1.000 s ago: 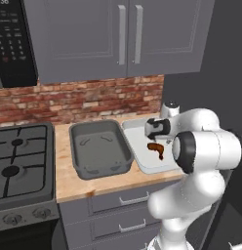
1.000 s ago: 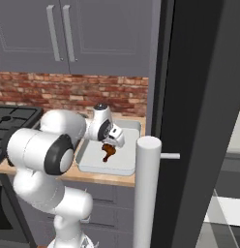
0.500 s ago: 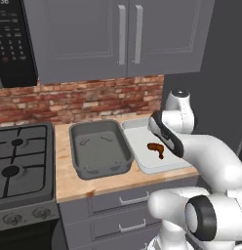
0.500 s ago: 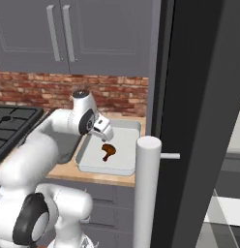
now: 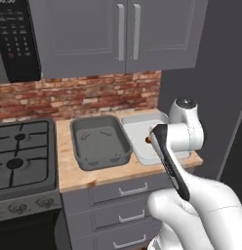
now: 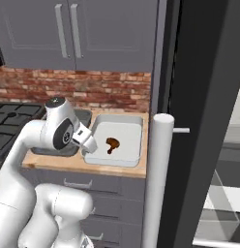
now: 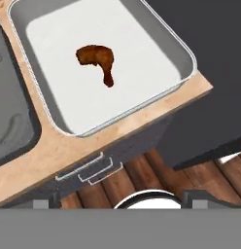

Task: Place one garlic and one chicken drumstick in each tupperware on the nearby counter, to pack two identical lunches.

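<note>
Hand view | chicken drumstick (image 7: 97,61) lies in your paler tupperware (image 7: 186,51) | bone end points 5 o'clock | tool jaws spread, empty

Two tupperware trays (image 5: 101,141) (image 6: 117,140) — one chicken drumstick (image 7: 97,60)

The paler tupperware (image 7: 184,53) looks like smooth matt plastic, with a thin bright sheen along its raised rim. The darker tupperware (image 5: 101,142) next to it has a duller grey finish with a few soft highlights on the floor. The chicken drumstick (image 7: 98,59) is a browned, slightly glossy lump with a bumpy skin. The counter (image 7: 69,150) is light wood-look with faint grain, matt, squared off at its front corner. The drawer handles (image 7: 88,171) are shiny silver metal, and the backsplash (image 5: 84,95) is rough brick.
</note>
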